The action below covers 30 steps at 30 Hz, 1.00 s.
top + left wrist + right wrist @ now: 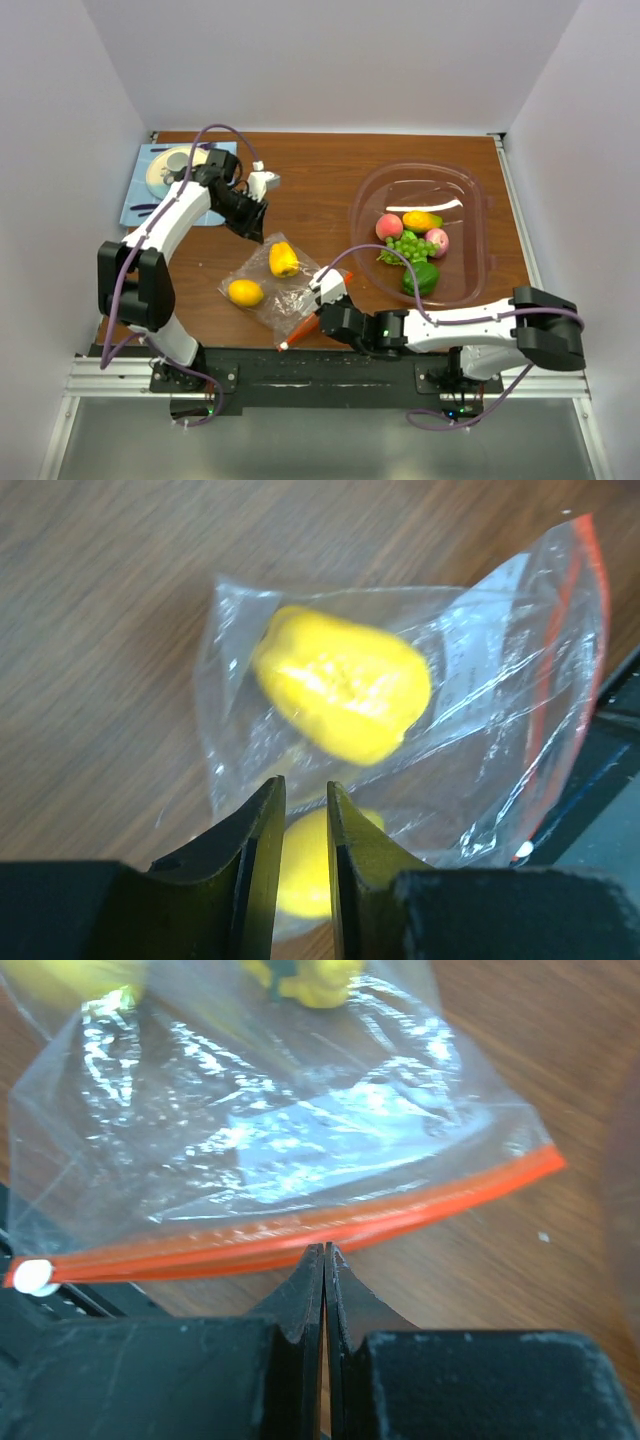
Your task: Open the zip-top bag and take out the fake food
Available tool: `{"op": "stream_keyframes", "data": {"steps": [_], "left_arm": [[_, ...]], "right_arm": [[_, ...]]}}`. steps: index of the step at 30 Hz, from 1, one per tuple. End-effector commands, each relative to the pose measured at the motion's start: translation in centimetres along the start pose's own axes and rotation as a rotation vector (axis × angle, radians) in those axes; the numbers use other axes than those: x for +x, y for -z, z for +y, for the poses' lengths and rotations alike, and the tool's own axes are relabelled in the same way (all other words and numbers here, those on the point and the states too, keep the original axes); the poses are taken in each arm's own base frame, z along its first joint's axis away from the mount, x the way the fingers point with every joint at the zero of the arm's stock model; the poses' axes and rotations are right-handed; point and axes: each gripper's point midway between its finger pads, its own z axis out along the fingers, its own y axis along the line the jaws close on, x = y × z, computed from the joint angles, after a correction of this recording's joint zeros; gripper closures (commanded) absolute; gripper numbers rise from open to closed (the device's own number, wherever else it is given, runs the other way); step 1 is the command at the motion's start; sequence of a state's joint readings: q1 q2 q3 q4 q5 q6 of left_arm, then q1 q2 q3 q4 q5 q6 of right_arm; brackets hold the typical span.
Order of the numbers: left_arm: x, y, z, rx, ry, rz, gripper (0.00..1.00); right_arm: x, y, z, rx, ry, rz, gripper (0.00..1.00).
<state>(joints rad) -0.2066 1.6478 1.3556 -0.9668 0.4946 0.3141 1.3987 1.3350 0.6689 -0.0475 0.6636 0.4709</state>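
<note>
Where the bag [290, 300] lies on the table [320, 170], low and left of centre in the top view, two yellow pieces show through its film: a yellow pepper [283, 259] toward the upper corner and a lemon [245, 292] to the lower left. Its orange strip [303, 327] runs along the lower right edge, slanting up to the right. In the right wrist view the white slider [35, 1277] sits at the strip's left end.

The right gripper [325, 1250] meets that strip near its middle. Its fingers are pressed together with no gap, tips touching the strip's lower edge. Whether a lip of film sits between them I cannot tell.

The left gripper [305, 805] is at the bag's upper corner, just above the yellow pepper in the top view. Its fingers stand a narrow slit apart, with the lemon showing through the slit, and I cannot tell if they pinch any film.

To the right of the bag sits a clear tub [470, 190] holding a peach [389, 226], a mango [422, 220], green grapes [410, 246], a pink apple [437, 242] and a green pepper [421, 278]. At the table's upper left corner lies a blue sheet [135, 205] with a pale disc [163, 172] on it, partly behind the left arm.
</note>
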Motion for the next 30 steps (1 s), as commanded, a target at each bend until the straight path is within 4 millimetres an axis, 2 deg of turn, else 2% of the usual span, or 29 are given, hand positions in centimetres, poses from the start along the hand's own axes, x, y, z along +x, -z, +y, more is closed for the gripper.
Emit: {"op": "stream_keyframes", "data": {"steps": [1, 5, 8, 13, 16, 21, 25, 26, 27, 28, 30], "left_arm": [[-2.6, -2.0, -2.0, 0.133, -0.011, -0.069, 0.73], [-2.3, -4.8, -1.3, 0.149, -0.005, -0.043, 0.76], [-2.2, -6.1, -0.3, 0.125, -0.006, -0.036, 0.78], [-3.0, -6.6, 1.1, 0.069, -0.042, -0.046, 0.79], [-3.2, -7.1, 1.6, 0.045, -0.050, -0.044, 0.80], [-2.1, -8.9, 1.9, 0.018, -0.062, -0.002, 0.80], [-1.1, -10.9, 1.3, 0.019, -0.093, 0.054, 0.82], [-1.0, -11.2, 1.0, 0.022, -0.101, 0.060, 0.82], [-1.0, -11.4, 0.8, 0.025, -0.106, 0.065, 0.82], [-0.9, -11.7, 0.4, 0.032, -0.115, 0.075, 0.82], [-0.7, -11.8, -0.2, 0.043, -0.128, 0.085, 0.82]], "right_arm": [[-0.6, -1.0, 2.6, -0.081, -0.054, -0.045, 1.00], [-0.2, -2.4, 3.6, -0.085, -0.035, -0.042, 1.00], [0.0, -3.4, 4.3, -0.077, -0.007, -0.034, 1.00], [0.9, -4.8, 4.9, -0.065, 0.019, -0.023, 1.00], [0.5, -5.1, 5.2, -0.065, 0.015, -0.034, 1.00], [-0.7, -5.1, 5.3, -0.052, -0.001, -0.069, 0.99], [-2.4, -5.2, 5.0, -0.013, -0.010, -0.115, 0.87], [-2.6, -5.4, 4.7, 0.006, 0.004, -0.124, 0.79], [-2.7, -5.5, 4.8, 0.011, 0.008, -0.128, 0.76], [-3.3, -5.6, 4.9, 0.016, 0.007, -0.137, 0.68], [-2.9, -5.9, 4.7, 0.042, 0.033, -0.129, 0.58]]}}
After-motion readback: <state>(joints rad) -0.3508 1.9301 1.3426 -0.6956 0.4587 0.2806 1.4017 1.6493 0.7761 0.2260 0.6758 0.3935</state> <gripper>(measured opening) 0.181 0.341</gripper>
